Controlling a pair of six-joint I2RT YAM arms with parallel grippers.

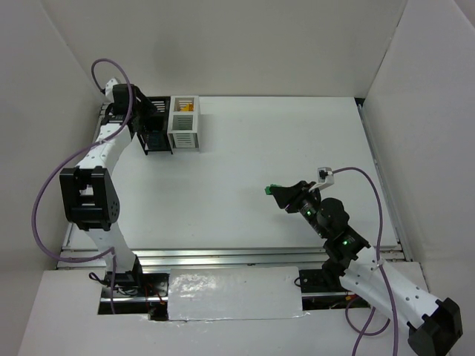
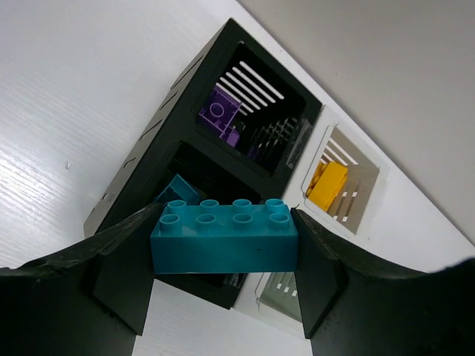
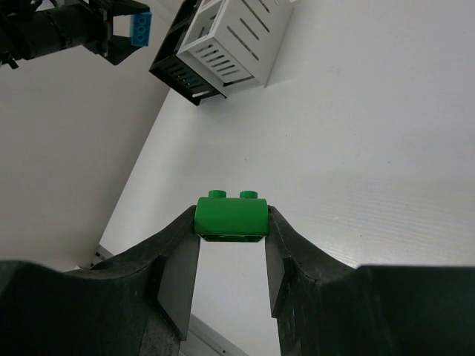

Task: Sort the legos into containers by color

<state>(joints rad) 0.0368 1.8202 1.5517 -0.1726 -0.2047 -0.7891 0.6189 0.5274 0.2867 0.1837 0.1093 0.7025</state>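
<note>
My left gripper [image 2: 224, 222] is shut on a teal lego [image 2: 224, 241] and holds it just above the black container [image 2: 148, 170]. That container holds a purple lego [image 2: 220, 119] in its far cell and another teal lego [image 2: 178, 191] in the near cell. The joined white container [image 2: 364, 193] holds a yellow lego [image 2: 328, 184]. In the top view my left gripper [image 1: 148, 119] is over the black container [image 1: 159, 144], beside the white container [image 1: 184, 127]. My right gripper [image 3: 230, 222] is shut on a green lego [image 3: 230, 215] and holds it above the table, at right of centre [image 1: 276, 193].
The containers stand at the table's far left, close to the left wall [image 1: 44, 111]. A metal rail [image 1: 245, 257] runs along the near edge. In the right wrist view the white container [image 3: 234, 37] and black container [image 3: 178, 70] are far ahead.
</note>
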